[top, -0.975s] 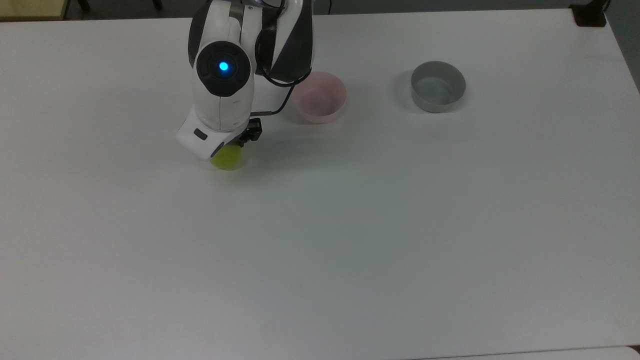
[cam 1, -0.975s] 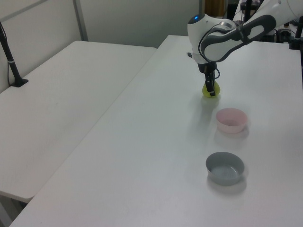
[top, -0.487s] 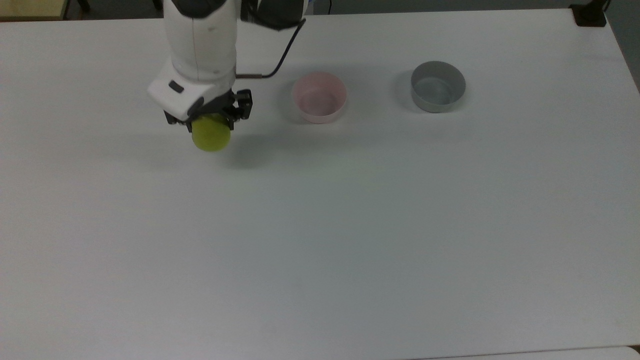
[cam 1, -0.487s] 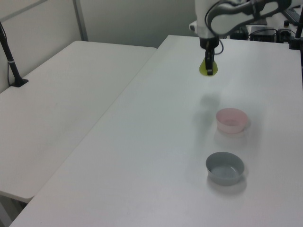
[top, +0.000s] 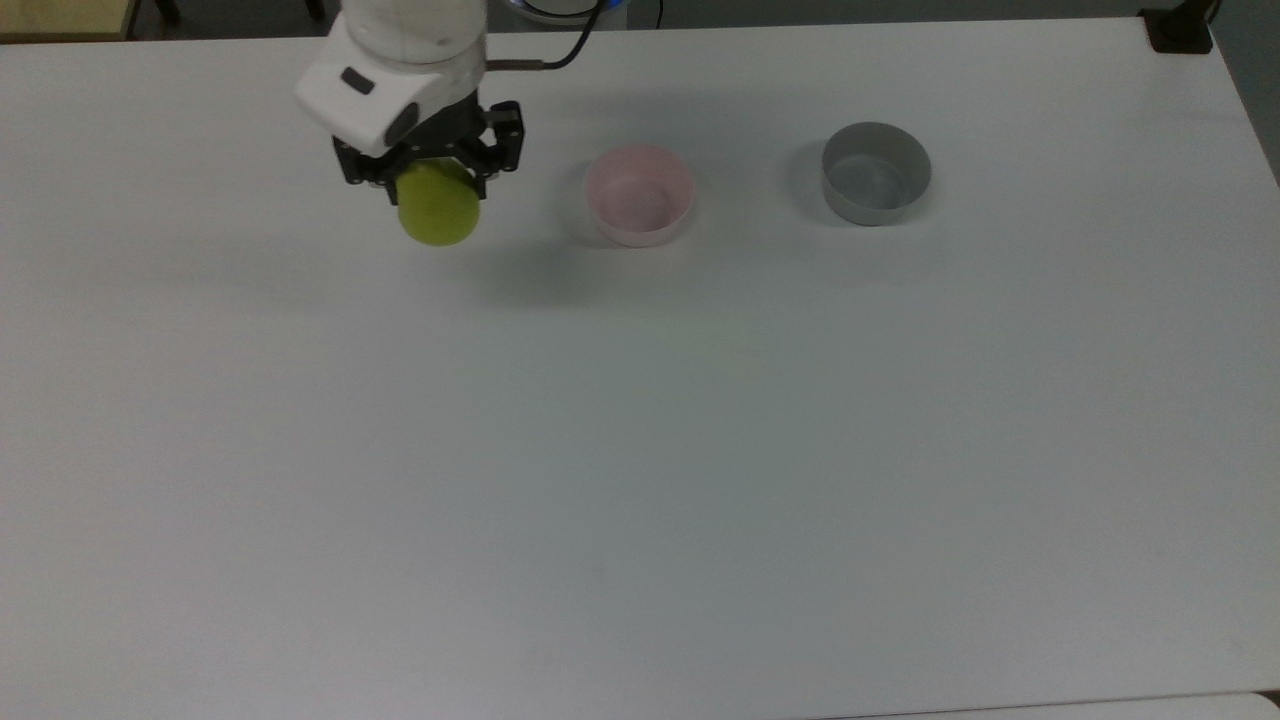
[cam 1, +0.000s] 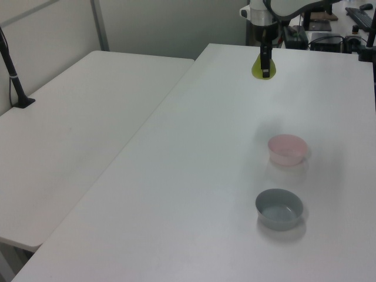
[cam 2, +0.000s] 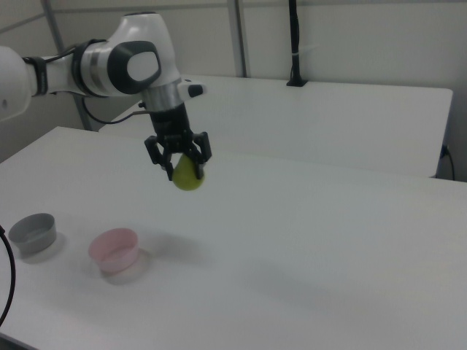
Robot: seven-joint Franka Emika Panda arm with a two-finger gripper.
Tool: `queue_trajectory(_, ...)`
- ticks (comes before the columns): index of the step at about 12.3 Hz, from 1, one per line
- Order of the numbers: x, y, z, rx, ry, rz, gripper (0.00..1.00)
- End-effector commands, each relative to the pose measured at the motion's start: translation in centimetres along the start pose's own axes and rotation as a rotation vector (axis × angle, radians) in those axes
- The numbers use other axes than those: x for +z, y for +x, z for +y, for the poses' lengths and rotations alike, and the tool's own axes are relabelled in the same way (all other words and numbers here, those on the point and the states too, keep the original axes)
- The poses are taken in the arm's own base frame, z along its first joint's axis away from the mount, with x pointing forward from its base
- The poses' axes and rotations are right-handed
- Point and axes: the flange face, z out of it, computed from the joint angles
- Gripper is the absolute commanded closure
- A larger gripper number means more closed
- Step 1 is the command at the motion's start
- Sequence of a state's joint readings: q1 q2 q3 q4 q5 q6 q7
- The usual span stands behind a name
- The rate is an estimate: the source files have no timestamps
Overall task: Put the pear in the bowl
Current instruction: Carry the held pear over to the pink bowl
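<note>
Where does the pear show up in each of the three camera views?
Top view: pear upper left, held in the pincer, to the left of the pink bowl.
Left view: pear top centre-right, above the pink bowl.
Right view: pear centre-left, up and to the right of the pink bowl.
Shared landmark: the pink bowl beside the grey bowl.

Arm (cam 2: 109, 65): glossy white rounded shells, dark grey bands at joints, large dark oval panel on link nearest wrist. Wrist section below it: short silver-grey cylinder. Hand housing (top: 385, 85): white, boxy, chamfered corners, small dark oval recess on one face, dark round inset on adjoining face. Gripper (top: 432, 172): black, angular finger mounts, black fingers (cam 2: 155, 155). Thin black cable (top: 555, 58) with metallic end fitting runs beside hand housing. Second black cable loops under arm in right view.
</note>
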State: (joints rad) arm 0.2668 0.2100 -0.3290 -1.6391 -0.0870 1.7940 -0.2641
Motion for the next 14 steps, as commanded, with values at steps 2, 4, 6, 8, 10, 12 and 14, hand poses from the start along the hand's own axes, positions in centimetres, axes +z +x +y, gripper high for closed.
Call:
queue_trajectory(2, -4.2, -3.1, -9.2, -0.084, 0.051, -0.058, 0.72)
queue_trajectory(4, -4.9, -3.9, -13.6, -0.095, 0.051, -0.075, 0.72)
queue_trajectory(6, -5.2, -4.0, -16.4, -0.091, 0.044, -0.071, 0.72)
queue_trajectory(8, -4.1, -3.8, -17.9, -0.109, 0.04, -0.085, 0.72)
queue_trajectory(10, -0.6, -4.0, -20.4, -0.157, 0.017, -0.137, 0.72)
queue_trajectory(12, 2.9, -4.1, -22.0, -0.189, -0.018, -0.185, 0.72)
queue_trajectory(14, 6.1, -3.2, -22.7, -0.193, -0.033, -0.232, 0.72)
